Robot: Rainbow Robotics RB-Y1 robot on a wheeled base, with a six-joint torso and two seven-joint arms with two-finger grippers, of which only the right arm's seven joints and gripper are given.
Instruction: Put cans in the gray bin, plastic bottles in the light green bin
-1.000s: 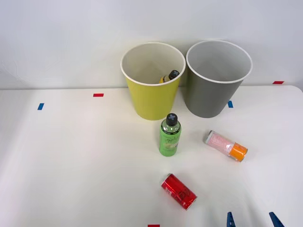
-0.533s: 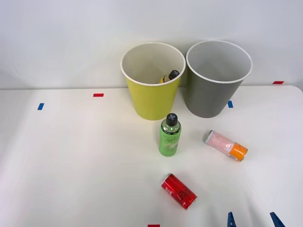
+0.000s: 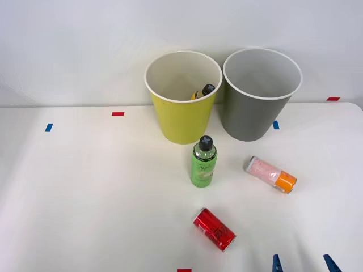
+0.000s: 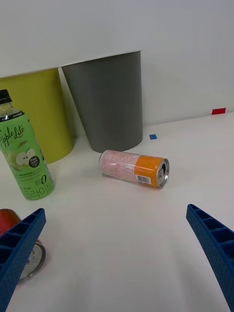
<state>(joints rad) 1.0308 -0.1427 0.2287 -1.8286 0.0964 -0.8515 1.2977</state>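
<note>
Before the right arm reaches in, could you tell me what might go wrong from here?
1. The pink can and the red can both lie on their sides, so a nudge from the open blue fingers could probably set them rolling.
2. The green bottle stands upright between the cans and the bins; a passing arm may topple it.
3. The gray bin and light green bin stand close together, so a loose drop could land in the wrong one.
</note>
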